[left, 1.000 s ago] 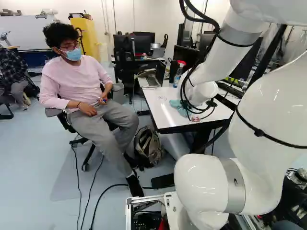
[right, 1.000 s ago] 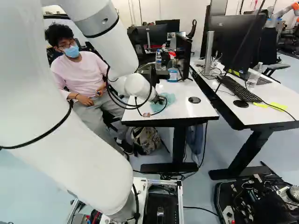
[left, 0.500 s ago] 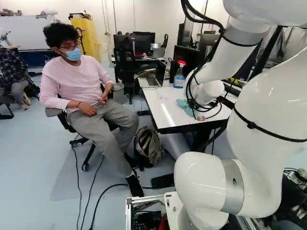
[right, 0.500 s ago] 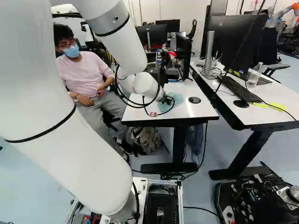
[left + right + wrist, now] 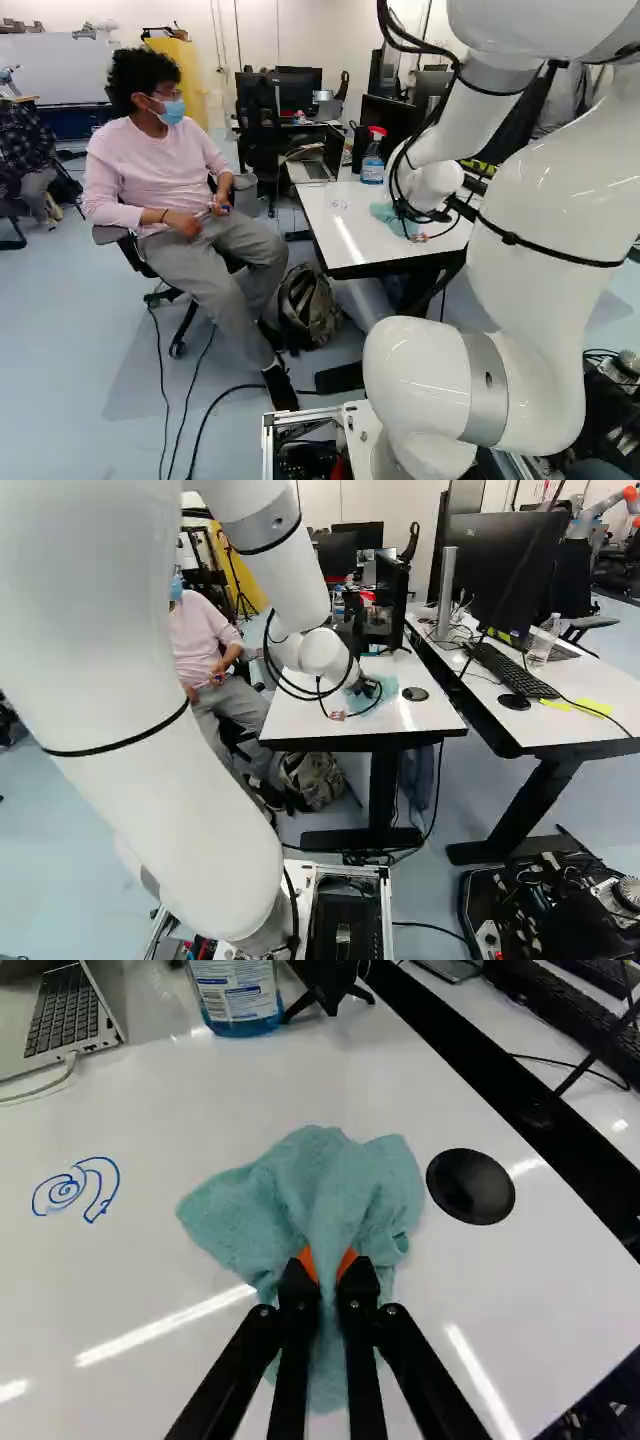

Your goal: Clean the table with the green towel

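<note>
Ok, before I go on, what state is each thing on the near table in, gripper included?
Gripper: shut on the towel.
Green towel: bunched, pinched between the pads, its spread part on the table.
Table: marked, not yet clean.
Blue scribble: unwiped.
Spray bottle: upright, blue liquid inside.
Laptop: open.
Black disc: lying flat.

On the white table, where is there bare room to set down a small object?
The table has bare patches between the towel and the spray bottle, and between the towel and the blue drawing. Crowded: the far side, with laptop, spray bottle and black stand. Tight: between towel and black disc.
</note>
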Tool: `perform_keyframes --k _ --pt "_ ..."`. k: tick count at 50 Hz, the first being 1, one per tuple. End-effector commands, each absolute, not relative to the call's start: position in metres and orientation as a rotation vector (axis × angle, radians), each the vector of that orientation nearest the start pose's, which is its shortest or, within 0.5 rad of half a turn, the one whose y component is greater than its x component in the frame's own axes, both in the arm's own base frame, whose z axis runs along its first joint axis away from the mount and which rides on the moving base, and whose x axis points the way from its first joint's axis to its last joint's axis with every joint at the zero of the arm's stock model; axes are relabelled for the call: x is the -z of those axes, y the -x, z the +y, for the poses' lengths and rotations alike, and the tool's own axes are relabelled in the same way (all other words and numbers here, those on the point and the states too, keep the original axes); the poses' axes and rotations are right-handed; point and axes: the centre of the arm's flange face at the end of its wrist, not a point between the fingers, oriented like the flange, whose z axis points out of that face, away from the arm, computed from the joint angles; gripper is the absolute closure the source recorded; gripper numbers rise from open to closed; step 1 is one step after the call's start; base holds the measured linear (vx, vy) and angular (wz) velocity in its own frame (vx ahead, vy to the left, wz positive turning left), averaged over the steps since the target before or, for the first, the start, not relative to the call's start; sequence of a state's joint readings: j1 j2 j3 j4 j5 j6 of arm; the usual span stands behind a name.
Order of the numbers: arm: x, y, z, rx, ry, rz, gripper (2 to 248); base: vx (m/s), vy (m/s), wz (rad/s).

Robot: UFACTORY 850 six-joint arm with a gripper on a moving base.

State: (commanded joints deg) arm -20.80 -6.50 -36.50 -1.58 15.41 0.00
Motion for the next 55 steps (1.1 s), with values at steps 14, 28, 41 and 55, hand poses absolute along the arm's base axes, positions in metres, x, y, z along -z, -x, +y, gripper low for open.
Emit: perform_keyframes --k 14,28,41,55 --pt "-0.394 -0.427 -0.141 1.247 2.989 0.436 213 0.0 0.0 0.0" --pt "-0.395 -0.426 -0.118 1.241 2.981 0.363 213 0.0 0.0 0.0" --pt "-0.395 -0.424 -0.097 1.235 2.972 0.295 213 0.0 0.0 0.0" --pt "-0.394 -0.406 -0.078 1.228 2.965 0.242 213 0.0 0.0 0.0"
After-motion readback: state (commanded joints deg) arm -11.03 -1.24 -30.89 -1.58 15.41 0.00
